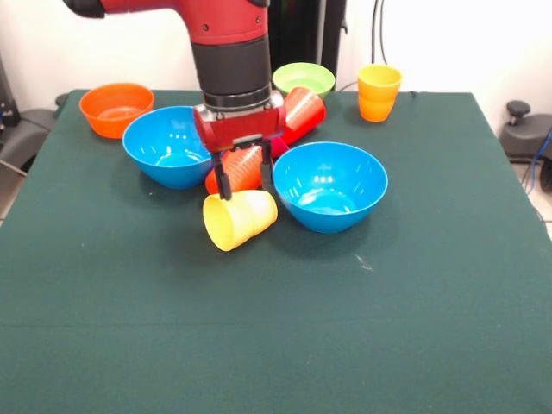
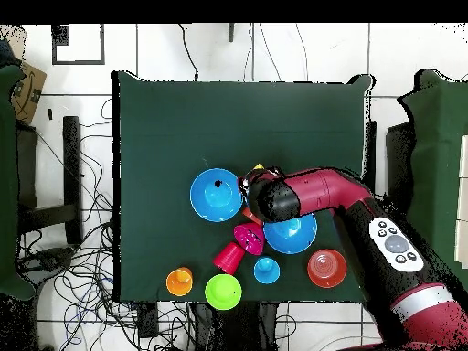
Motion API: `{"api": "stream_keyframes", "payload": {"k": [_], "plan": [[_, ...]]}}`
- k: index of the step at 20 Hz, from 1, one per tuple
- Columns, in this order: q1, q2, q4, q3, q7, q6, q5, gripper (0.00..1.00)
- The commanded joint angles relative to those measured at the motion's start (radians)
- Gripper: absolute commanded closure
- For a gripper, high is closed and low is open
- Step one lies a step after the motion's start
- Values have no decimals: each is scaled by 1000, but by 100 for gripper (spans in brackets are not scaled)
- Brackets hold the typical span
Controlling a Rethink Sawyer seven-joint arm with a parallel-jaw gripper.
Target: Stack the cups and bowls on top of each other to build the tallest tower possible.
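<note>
- Over the middle of the green desk (image 1: 259, 328) the red and black arm (image 1: 228, 39) comes straight down, its hand (image 1: 244, 169) pointing at the desk between two large blue bowls.
- Two dark fingers (image 1: 221, 179) stand apart on either side of an orange cup (image 1: 239, 170) lying on its side; whether they press on it I cannot tell.
- Just below the hand a pale yellow cup (image 1: 239, 219) lies on its side, mouth toward the camera, near or touching the right blue bowl (image 1: 329, 185).
- Close on the other side sits the left blue bowl (image 1: 169, 145), upright like its twin, so the hand works in a tight gap between them.
- Behind the arm a red cup (image 1: 304, 111) lies tilted on its side, partly hidden by the wrist.
- Along the far edge stand an orange bowl (image 1: 116, 108), a lime-green bowl (image 1: 304, 78) and a yellow-orange cup, well apart from the hand.
- From overhead the arm (image 2: 315, 194) crosses one blue bowl (image 2: 291, 234) and hides the hand; the other blue bowl (image 2: 216, 194) lies clear.
- Only the overhead view shows a light blue cup (image 2: 266, 270), blocked by the arm in the front view; it also shows the lime-green bowl (image 2: 223, 292).
</note>
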Motion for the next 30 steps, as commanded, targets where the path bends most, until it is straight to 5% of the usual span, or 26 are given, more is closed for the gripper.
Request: {"api": "stream_keyframes", "payload": {"k": [1,11,30], "plan": [[-9,114,-60,91,-406,162,-52,0],[9,88,-102,78,-483,219,-113,0],[11,114,-154,69,-562,261,-115,0]]}}
